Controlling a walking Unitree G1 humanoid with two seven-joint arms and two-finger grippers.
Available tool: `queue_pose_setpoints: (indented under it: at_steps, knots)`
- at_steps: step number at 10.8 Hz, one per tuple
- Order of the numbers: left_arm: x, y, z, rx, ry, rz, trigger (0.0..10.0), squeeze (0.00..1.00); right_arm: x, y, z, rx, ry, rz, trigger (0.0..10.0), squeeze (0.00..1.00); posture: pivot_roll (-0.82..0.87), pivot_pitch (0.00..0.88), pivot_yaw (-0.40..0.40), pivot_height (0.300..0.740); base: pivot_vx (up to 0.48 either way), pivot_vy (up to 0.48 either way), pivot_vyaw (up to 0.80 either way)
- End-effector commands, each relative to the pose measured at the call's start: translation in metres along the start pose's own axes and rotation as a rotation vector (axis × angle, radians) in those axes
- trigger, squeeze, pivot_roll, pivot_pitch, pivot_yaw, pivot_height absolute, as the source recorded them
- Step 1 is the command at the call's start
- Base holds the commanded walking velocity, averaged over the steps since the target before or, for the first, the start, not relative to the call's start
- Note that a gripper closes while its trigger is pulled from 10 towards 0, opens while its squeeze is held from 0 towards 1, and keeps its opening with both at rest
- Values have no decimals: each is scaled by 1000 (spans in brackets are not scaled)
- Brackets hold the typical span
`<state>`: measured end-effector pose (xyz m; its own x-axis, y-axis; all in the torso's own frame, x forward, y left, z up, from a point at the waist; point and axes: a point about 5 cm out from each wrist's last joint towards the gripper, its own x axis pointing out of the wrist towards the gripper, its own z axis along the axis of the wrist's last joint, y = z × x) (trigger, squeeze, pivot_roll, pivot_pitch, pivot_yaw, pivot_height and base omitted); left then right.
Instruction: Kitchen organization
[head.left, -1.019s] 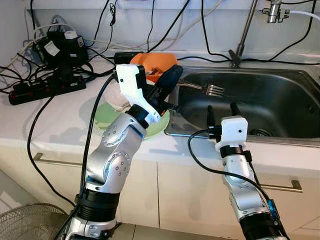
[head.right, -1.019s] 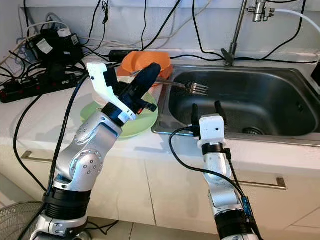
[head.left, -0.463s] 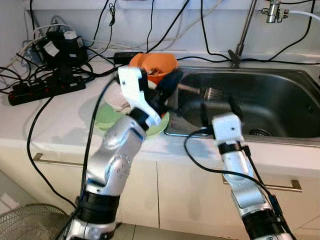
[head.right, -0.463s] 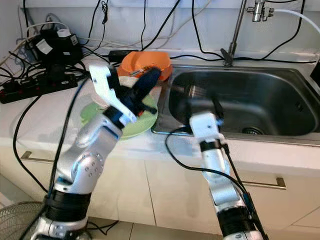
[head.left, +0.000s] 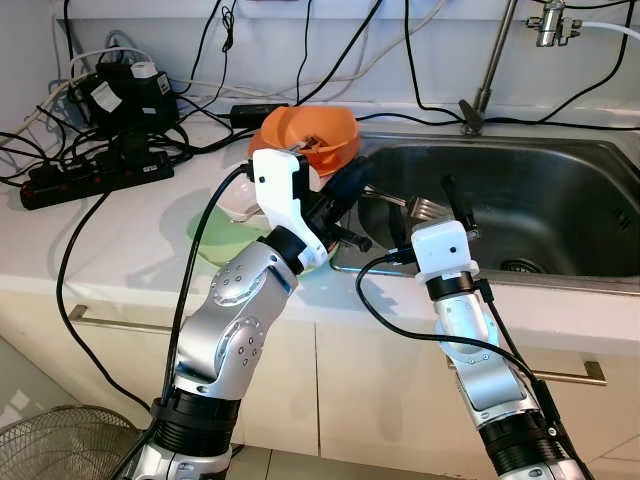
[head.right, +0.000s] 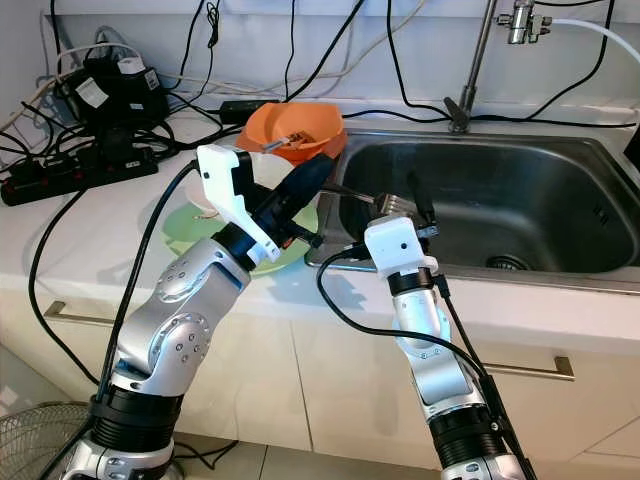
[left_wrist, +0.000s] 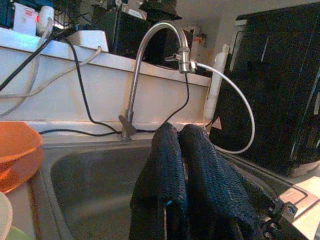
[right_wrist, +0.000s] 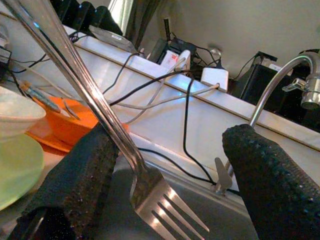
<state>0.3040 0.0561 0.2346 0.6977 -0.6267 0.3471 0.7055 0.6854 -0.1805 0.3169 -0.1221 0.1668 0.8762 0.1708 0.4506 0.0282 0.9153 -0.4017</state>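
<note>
Steel fork (head.left: 415, 206) clamped by left gripper (head.left: 345, 190) over the sink (head.left: 560, 190) edge, at 9 o'clock of splayed right gripper (head.left: 425, 208); centre right fingers on handle before closing.

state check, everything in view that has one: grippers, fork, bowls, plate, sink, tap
left gripper: shut on fork handle
right gripper: open, fingers either side of fork
fork: held over the sink edge, tines toward the basin
orange bowl: upright on counter, utensil inside
green plate: flat on counter
sink: no standing water visible
tap: not running
</note>
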Motion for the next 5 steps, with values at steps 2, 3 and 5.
queue_pose_setpoints:
  at_steps: [2, 3, 5]
  knots:
    - [0, -4, -3, 27, 31, -33, 10000, 0, 4, 2, 8, 0, -25, 14, 10000, 0, 67, 5, 90, 740, 0, 0, 0]
    - [0, -5, -5, 31, 41, -42, 10000, 0, 4, 3, 8, 0, -27, 20, 10000, 0, 67, 5, 90, 740, 0, 0, 0]
    - [0, -5, -8, 40, 52, -46, 10000, 0, 5, 5, 9, 4, -31, 27, 10000, 0, 67, 4, 91, 740, 0, 0, 0]
